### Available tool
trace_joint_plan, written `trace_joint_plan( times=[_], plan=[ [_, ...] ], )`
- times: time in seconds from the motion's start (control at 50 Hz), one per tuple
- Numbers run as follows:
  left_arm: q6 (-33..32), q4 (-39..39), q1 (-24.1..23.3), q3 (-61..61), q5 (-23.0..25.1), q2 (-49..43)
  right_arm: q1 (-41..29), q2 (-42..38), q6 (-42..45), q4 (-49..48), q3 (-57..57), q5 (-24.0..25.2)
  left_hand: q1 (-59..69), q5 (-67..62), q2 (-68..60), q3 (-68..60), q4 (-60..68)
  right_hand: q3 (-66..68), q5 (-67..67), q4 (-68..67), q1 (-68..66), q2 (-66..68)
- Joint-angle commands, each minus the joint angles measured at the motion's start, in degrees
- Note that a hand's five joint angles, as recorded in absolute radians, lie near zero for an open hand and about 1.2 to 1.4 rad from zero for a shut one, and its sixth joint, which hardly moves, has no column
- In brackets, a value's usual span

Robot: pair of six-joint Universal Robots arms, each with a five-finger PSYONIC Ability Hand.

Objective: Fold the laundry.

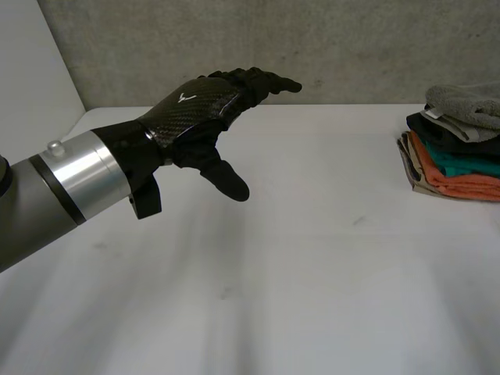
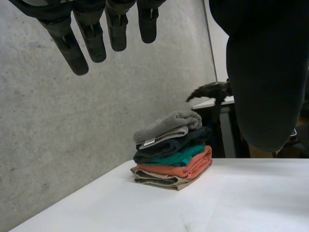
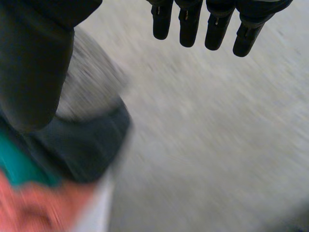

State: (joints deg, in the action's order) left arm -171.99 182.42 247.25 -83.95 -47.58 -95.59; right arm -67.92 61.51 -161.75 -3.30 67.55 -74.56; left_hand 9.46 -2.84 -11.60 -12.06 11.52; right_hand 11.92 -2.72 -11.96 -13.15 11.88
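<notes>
A stack of folded laundry [image 1: 457,144] sits at the table's far right edge: a grey towel on top, then dark, teal and orange pieces, with a beige one at the bottom. My left hand [image 1: 195,105] hovers above the table's left half, open with straight fingers, holding nothing and well apart from the stack. In the left wrist view the stack [image 2: 171,154] lies beyond the left hand's fingers [image 2: 91,34]. My right hand [image 3: 215,24] is open beside the stack [image 3: 91,145], with nothing held.
The white table [image 1: 312,258] runs back to a grey concrete wall [image 1: 312,47]. A white panel [image 1: 31,62] stands at the far left. Behind the stack, past the table's end, stands dark furniture [image 2: 227,130].
</notes>
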Motion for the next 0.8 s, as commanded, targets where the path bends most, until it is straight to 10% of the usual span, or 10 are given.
trace_joint_plan(
  times=[0.02,0.16,0.32,0.54,0.8],
  plan=[
    [1.30,1.71,-0.36,0.54,-0.58,1.89,1.48,2.83,16.37,-1.51,-5.05,-17.01,0.54,2.84,1.60,2.06,-1.52,-1.92,2.72,1.96,3.15,-1.88],
    [5.96,4.26,-0.28,4.66,-8.21,4.62,-8.62,12.31,14.01,-31.65,3.27,-15.81,0.54,2.84,1.60,2.06,-1.52,-1.92,2.72,1.96,3.15,-1.88],
    [4.14,-1.09,9.98,7.84,-31.41,7.78,-23.12,21.63,1.19,-47.78,19.81,-0.42,0.54,2.84,1.60,2.06,-1.52,-1.92,2.72,1.96,3.15,-1.88],
    [-17.05,-12.69,26.26,2.04,-27.13,0.85,-37.98,18.48,-11.04,-16.14,22.89,-0.68,0.54,2.84,1.60,2.06,-1.52,-1.92,2.72,1.96,3.15,-1.88],
    [-52.82,-20.61,35.76,-3.85,-23.96,-17.52,-41.24,15.31,-5.95,-14.80,22.89,-4.72,0.54,2.84,1.60,2.06,-1.52,-1.92,2.72,1.96,3.15,-1.88]
  ],
)
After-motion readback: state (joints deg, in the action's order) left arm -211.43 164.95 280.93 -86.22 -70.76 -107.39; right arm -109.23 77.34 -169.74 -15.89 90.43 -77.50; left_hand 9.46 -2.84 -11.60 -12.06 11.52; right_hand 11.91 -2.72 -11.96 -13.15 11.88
